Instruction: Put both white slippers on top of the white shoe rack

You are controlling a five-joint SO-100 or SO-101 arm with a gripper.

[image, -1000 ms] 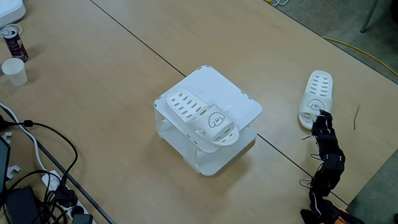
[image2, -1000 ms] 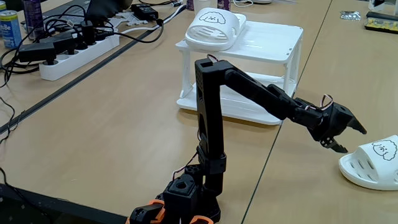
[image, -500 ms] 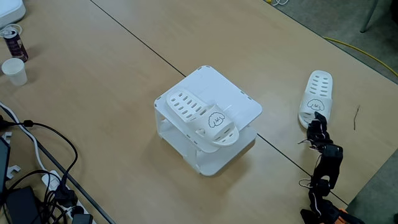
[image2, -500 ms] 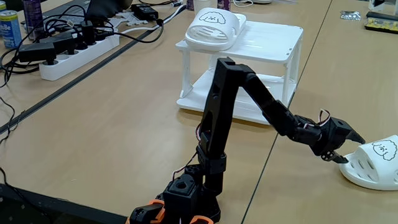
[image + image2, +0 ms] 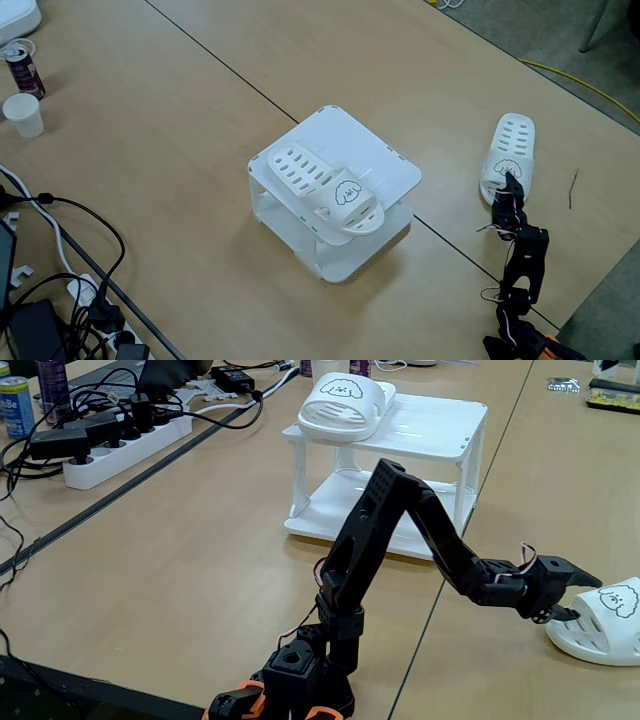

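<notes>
A: Slippers?
B: One slipper (image 5: pixel 343 406) sits on the white shoe rack (image 5: pixel 440 430); the other slipper (image 5: pixel 508 158) lies on the table (image 5: pixel 180 130).
A: Gripper?
B: Gripper (image 5: pixel 575 602) is at its toe, fingers apart. Power strip (image 5: pixel 120 445) and cables (image 5: pixel 60 240) well apart.

Both white slippers (image 5: pixel 325 187) (image 5: pixel 508 156) have rows of little slots and a black puppy face drawn on the strap. The shoe rack (image 5: pixel 378 160) is plain white. The arm and gripper (image 5: pixel 578 598) are black. The tabletop (image 5: pixel 180 130) is light tan wood.

One fixed view high overhead; another low, seemingly behind the arm (image 5: pixel 400 530)
</notes>
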